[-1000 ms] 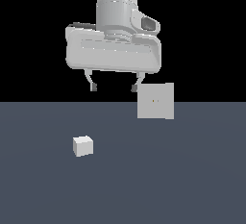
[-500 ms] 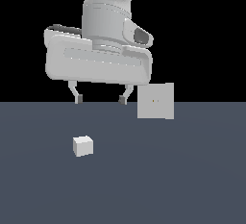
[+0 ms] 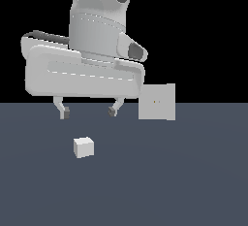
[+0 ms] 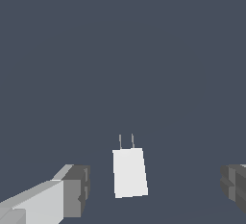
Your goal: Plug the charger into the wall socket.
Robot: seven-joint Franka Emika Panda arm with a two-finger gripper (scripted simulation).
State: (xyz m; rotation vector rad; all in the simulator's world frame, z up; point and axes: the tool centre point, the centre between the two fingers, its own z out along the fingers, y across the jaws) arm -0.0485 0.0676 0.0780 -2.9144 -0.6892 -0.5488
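Note:
The charger (image 3: pixel 84 147) is a small off-white block lying on the dark grey floor; in the wrist view the charger (image 4: pixel 129 172) shows two thin prongs at one end. My gripper (image 3: pixel 87 112) hangs open above it, fingers wide apart, slightly above and behind the block in the exterior view. In the wrist view the gripper (image 4: pixel 156 189) has the block between its two fingertips (image 4: pixel 77 192), apart from both. The wall socket (image 3: pixel 157 102) is a light-grey upright square panel with tiny yellowish dots at its centre, standing toward the exterior view's right of the gripper.
The dark grey floor (image 3: pixel 193 181) spreads flat around the block and the panel. Behind it everything is black. The arm's large white wrist body (image 3: pixel 85 72) fills the upper part of the exterior view.
The arm has come lower and toward the exterior view's left, nearer the block. The gripper stays open. Block and panel have not moved.

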